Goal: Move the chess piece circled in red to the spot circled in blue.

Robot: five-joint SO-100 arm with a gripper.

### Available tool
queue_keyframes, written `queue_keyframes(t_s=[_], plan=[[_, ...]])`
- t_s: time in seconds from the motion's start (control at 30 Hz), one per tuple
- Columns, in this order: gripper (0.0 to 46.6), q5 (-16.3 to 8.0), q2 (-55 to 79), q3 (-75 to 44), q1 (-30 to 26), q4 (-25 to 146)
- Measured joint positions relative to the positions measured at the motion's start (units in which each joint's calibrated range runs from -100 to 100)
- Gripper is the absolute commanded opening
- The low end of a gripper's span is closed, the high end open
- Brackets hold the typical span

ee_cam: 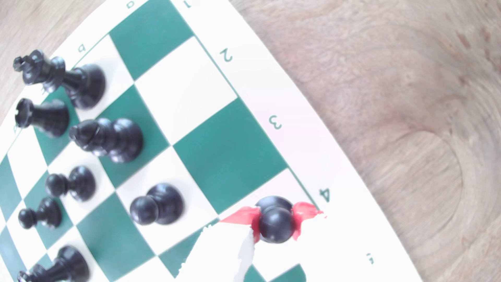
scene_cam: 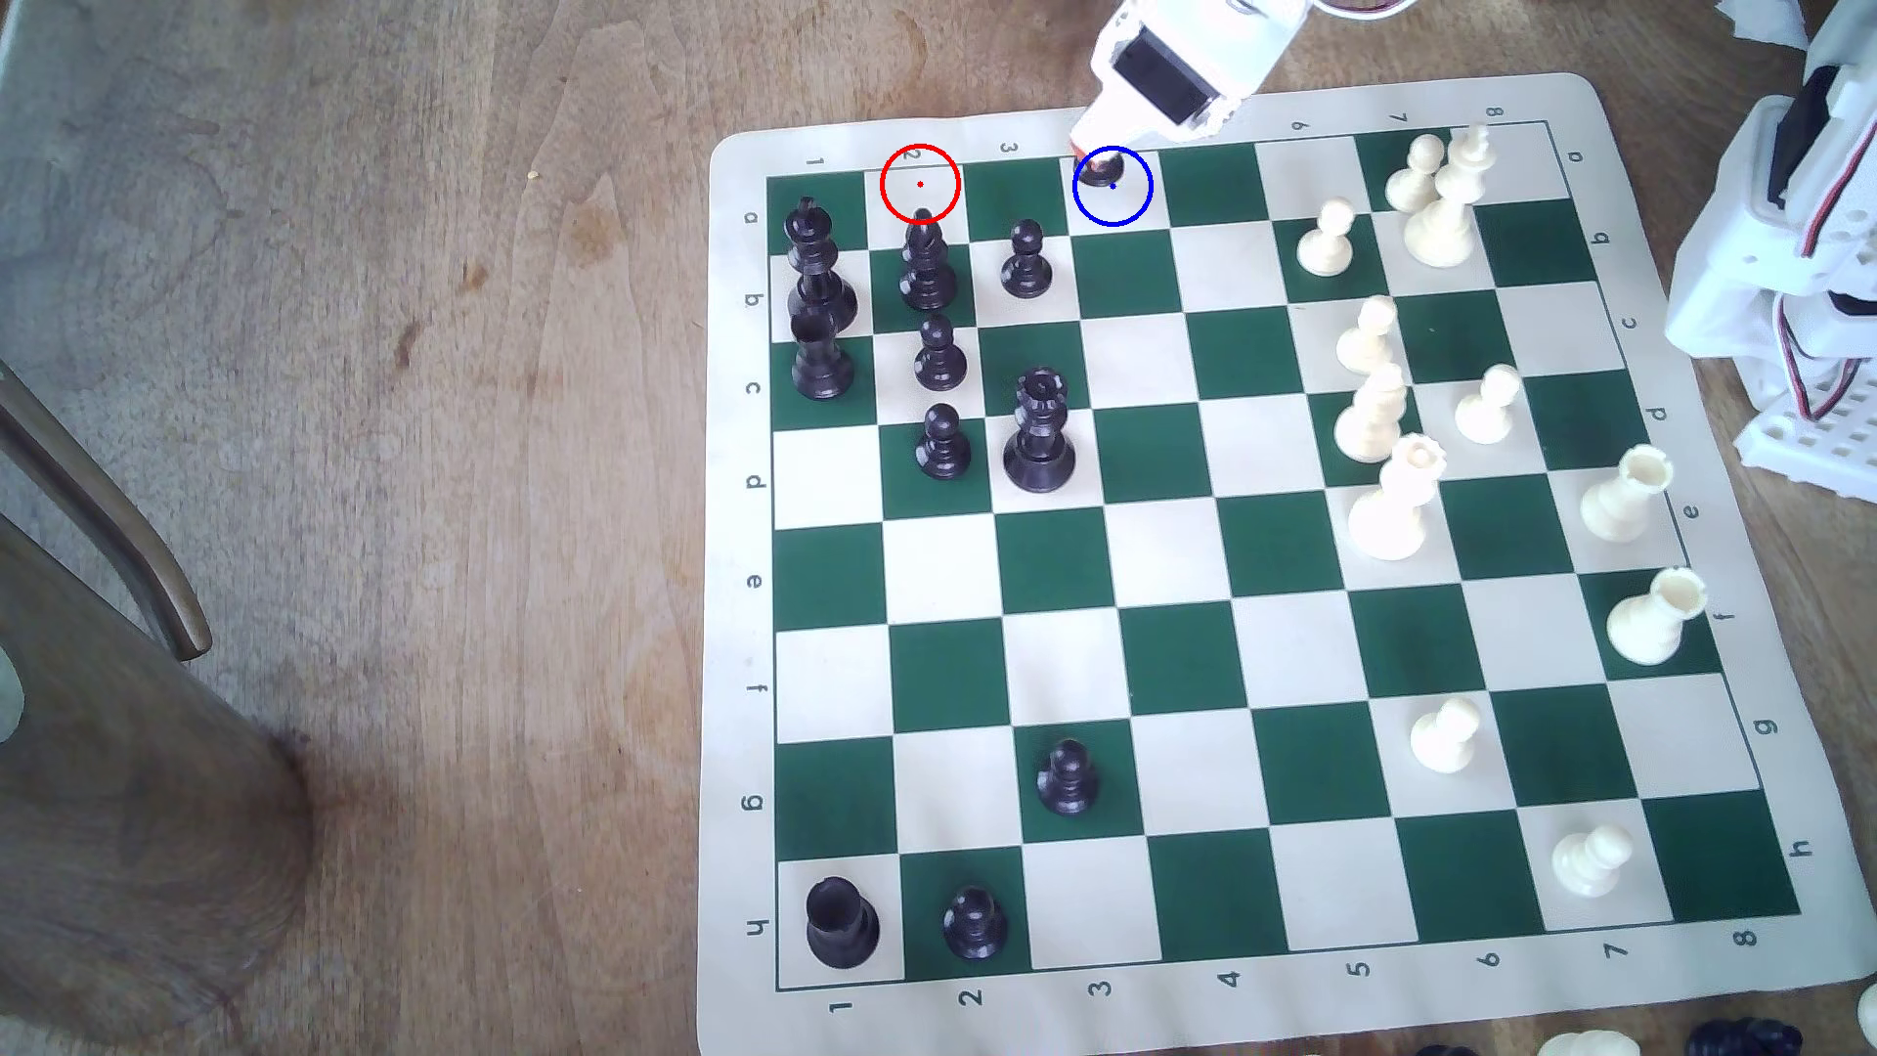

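Currently, the gripper [ee_cam: 275, 221] clamps its red-tipped jaws on the round head of the glossy black pawn [ee_cam: 276, 223], whose flared base sits on the cream blue-ringed square [scene_cam: 1129, 203]. Beyond lies the smooth green-and-cream board [scene_cam: 1168, 650] on grained wood.

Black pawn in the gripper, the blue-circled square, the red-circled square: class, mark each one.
Black pawn [ee_cam: 276, 226], wrist view, on its ball head.
Blue-circled square [scene_cam: 1129, 201], exterior view, on bare cream beside the pawn.
Red-circled square [scene_cam: 919, 173], exterior view, on bare cream inside the ring.
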Motion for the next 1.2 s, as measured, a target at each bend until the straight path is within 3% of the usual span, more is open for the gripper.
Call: queue_keyframes(t_s=[0.67,0.7,0.77,0.83,1.2], plan=[[0.2,1.71,1.34,1.9,-1.03,-0.48],[0.8,1.76,1.34,1.99,-1.03,-0.64],[9.0,1.76,1.34,1.99,-0.81,-0.64],[13.5,1.76,1.34,1.99,-0.52,-0.64],[16.6,1.51,1.34,5.06,0.44,-3.43]])
